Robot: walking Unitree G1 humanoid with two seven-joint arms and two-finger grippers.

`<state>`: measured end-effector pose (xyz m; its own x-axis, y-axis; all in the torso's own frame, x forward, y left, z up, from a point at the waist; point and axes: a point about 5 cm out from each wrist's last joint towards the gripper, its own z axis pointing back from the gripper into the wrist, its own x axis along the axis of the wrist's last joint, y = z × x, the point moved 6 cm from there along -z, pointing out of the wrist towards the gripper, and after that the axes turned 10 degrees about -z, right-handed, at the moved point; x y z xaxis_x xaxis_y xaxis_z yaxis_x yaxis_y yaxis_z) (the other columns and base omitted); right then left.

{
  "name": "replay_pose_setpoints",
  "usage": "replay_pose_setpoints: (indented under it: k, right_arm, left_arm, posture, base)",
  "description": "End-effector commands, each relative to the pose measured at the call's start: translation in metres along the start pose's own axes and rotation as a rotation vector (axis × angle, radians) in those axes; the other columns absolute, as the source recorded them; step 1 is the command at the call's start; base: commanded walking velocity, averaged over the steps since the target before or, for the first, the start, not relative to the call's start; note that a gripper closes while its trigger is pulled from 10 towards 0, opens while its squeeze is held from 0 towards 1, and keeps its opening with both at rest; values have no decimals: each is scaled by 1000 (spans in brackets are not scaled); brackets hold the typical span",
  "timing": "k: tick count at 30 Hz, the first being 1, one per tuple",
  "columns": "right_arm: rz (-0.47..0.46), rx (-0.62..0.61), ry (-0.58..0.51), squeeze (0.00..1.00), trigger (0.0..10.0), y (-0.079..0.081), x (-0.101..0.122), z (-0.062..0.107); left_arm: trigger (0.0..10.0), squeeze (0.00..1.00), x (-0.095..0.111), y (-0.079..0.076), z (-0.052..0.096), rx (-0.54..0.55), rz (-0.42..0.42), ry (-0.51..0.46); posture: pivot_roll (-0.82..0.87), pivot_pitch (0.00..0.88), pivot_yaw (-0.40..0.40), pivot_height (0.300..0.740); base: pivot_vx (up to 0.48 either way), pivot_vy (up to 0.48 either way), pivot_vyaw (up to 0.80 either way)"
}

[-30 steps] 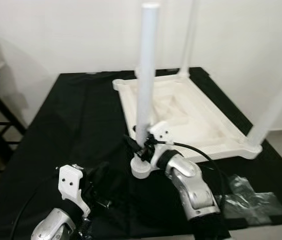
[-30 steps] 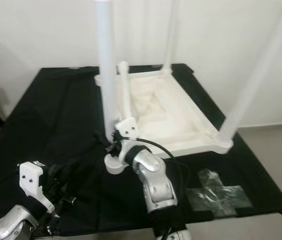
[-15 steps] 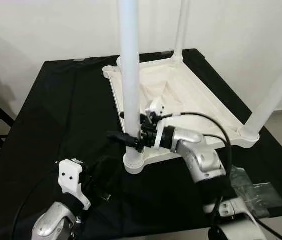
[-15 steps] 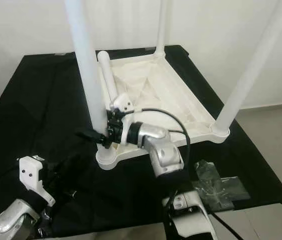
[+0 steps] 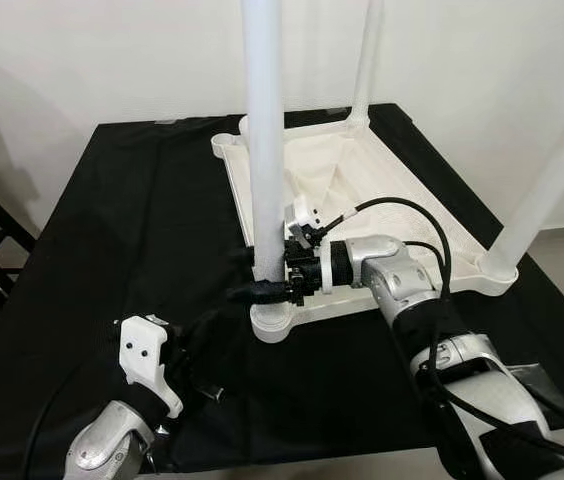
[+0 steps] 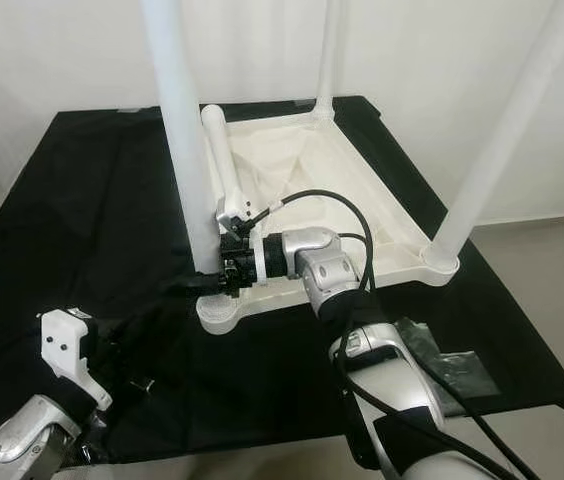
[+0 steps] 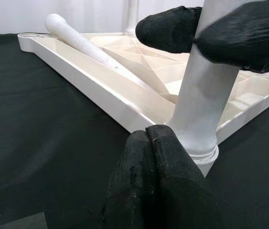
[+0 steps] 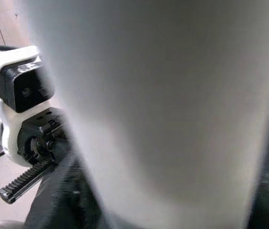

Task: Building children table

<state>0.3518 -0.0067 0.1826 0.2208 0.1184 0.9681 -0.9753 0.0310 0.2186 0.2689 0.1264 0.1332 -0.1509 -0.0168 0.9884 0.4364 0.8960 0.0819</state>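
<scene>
- From the head camera I saw the white tabletop (image 5: 392, 215) lying upside down on a black cloth (image 5: 132, 230) over the work surface; three legs stood upright in its corners: the near-left leg (image 5: 265, 150), the far leg (image 5: 365, 60) and the near-right leg (image 5: 552, 180).
- A fourth leg (image 6: 220, 155) lay loose inside the upturned tabletop along its left side; the left wrist view showed its rounded end (image 7: 53, 21) pointing toward the far-left corner socket.
- The right gripper (image 5: 280, 282) was at the near-left leg, low on the shaft and just above the corner socket (image 5: 280, 322); its black fingers sat on either side of the shaft, clamped on it; the left wrist view confirmed this, with two black fingertips (image 7: 172, 28) pressed against the white shaft from opposite sides.
- The right wrist view was blurred; I could make out a broad pale mass, the leg shaft (image 8: 163, 105), close against the lens, and beyond it the left arm's white wrist housing (image 8: 15, 95).
- The left gripper (image 7: 149, 143) hung low over the cloth in front of the near-left corner; in its own wrist view its two fingers were pressed together with nothing between them, the tips just short of the leg's base; the head views showed its white wrist block (image 5: 147, 360) but not the fingertips clearly.
- A piece of clear plastic wrapping (image 6: 452, 365) lay on the cloth near the front right edge.
</scene>
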Motion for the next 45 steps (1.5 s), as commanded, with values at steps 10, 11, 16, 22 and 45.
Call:
replay_pose_setpoints:
  k: [10, 11, 16, 22, 45]
  right_arm:
    - [29, -114, -14, 0, 0, -13, -14, 16]
    - [36, -158, -14, 0, 0, -16, -17, 19]
    - [-56, -856, -177, 0, 0, -41, -51, 25]
    - [-108, -856, -138, 0, 0, -14, -80, 12]
    - [92, -62, -35, 0, 10000, 12, -2, -3]
  left_arm:
    - [10000, 0, -7, -2, 4, -1, 0, 25]
    - [10000, 0, -6, -2, 4, 0, 0, 24]
    - [10000, 0, -4, -1, 8, 1, 1, 23]
    - [10000, 0, -5, -1, 8, -4, 3, 25]
    - [10000, 0, -5, 1, 2, 6, -7, 21]
  posture:
    - [17, 69, 10, 740]
    - [17, 69, 10, 740]
    - [6, 102, 7, 740]
    - [1, 96, -5, 740]
    - [22, 68, 4, 740]
  base:
    - [0, 0, 0]
    - [0, 0, 0]
    - [0, 0, 0]
    - [0, 0, 0]
    - [0, 0, 0]
